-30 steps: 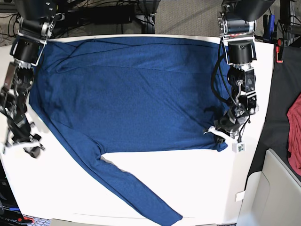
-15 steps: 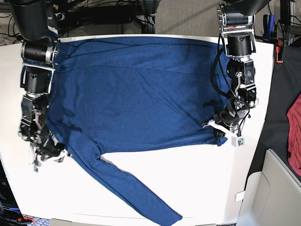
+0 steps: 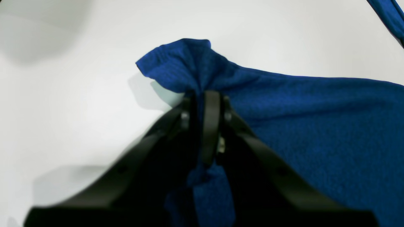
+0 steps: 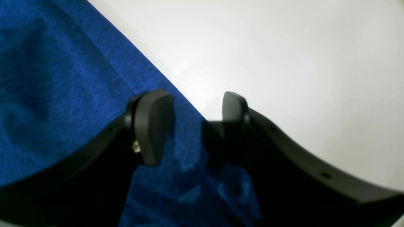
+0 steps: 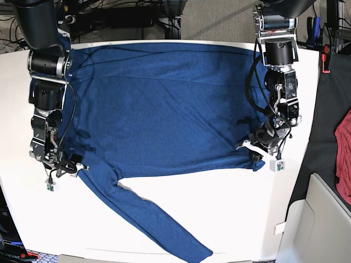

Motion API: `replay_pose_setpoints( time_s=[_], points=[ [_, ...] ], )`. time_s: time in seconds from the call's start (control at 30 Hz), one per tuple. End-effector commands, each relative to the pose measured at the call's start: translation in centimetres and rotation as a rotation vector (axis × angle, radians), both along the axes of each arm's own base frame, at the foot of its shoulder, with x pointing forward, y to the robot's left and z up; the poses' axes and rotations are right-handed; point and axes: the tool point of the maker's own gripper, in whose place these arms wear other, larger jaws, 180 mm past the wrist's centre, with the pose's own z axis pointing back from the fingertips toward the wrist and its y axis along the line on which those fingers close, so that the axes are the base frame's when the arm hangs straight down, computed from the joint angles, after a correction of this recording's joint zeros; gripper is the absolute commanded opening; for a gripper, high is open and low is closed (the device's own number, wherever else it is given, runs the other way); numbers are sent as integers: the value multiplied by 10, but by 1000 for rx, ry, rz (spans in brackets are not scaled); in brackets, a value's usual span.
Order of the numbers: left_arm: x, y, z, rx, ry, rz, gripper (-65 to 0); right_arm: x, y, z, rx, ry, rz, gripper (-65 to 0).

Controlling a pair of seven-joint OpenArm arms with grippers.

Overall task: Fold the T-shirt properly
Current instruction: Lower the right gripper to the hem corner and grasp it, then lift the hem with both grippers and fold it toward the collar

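Observation:
The blue T-shirt (image 5: 164, 109) lies spread flat over the white table (image 5: 230, 213), with one long sleeve (image 5: 159, 222) trailing toward the front edge. My left gripper (image 5: 256, 155) is at the shirt's lower right corner. The left wrist view shows it (image 3: 205, 94) shut on a bunched fold of the T-shirt (image 3: 315, 126). My right gripper (image 5: 70, 169) is low at the shirt's left edge, where the sleeve starts. The right wrist view shows it (image 4: 192, 108) open, one finger (image 4: 151, 126) over the T-shirt (image 4: 63, 94) and the other over bare table, the cloth's edge running between them.
A red cloth (image 5: 344, 159) hangs over a dark surface beyond the table's right side. A beige panel (image 5: 321, 224) stands at the lower right. Cables and stands line the back edge. Bare white table shows in front of the hem and left of the sleeve.
My right arm swung in from the table's left side to the shirt's left edge and lowered, its jaws spreading wider. The left gripper kept its hold and barely moved.

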Motion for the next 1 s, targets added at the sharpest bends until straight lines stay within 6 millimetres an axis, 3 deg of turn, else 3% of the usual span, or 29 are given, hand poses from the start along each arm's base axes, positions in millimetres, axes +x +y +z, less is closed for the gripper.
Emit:
replay_pose_setpoints(
  time_s=[0.0,0.1,0.33,0.5,0.77,0.97],
  points=[
    [15,4,24,9,-74,4,-629,11,-6,16,-6,-35,-4,-354],
    [15,4,24,9,-74,2,-629,4,-5,4,2,-6,-7,-355],
    [16,3,25,8,-75,1,-629,-1,-3,-3,4,10,-4,-357],
    [16,3,25,7,-76,2,-629,-6,13,-11,31,58,14,-431],
    [16,3,25,8,-75,1,-629,-9,18,-9,32,74,28,-449],
    [16,3,25,8,-75,1,-629,-11,29,-11,46,70,102,-589]
  ],
)
